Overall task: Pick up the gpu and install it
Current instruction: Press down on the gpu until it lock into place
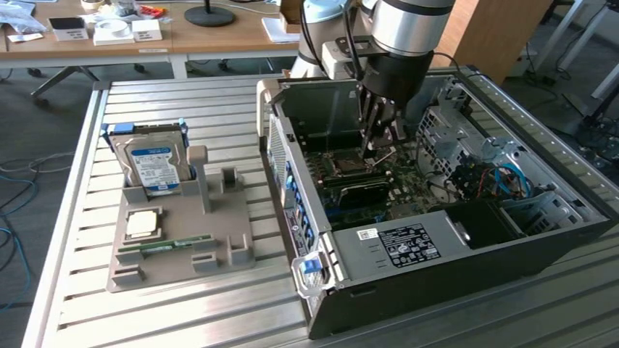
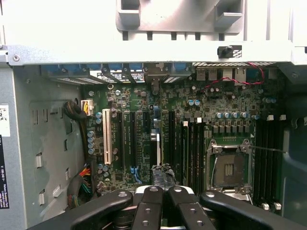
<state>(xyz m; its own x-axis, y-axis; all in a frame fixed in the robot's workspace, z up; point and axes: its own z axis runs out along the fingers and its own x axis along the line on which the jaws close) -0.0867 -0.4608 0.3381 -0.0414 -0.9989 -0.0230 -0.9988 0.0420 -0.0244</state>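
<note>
The gpu (image 2: 157,143) stands edge-on among the expansion slots of the motherboard (image 2: 230,103), a thin card running away from my fingertips toward the case's rear ports. My gripper (image 2: 163,184) is shut, with its black fingers (image 2: 146,211) pressed together right at the card's near end. They do not pinch the card. In the exterior view the gripper (image 1: 380,148) reaches down inside the open computer case (image 1: 541,239), beside the empty CPU socket (image 1: 343,163).
On the exterior view's left, a grey holder (image 1: 227,250) carries a silver hard drive (image 1: 155,163), a CPU chip (image 1: 143,223) and a RAM stick (image 1: 164,246). The case walls, drive cage (image 1: 454,123) and cables (image 1: 498,177) close in around the gripper.
</note>
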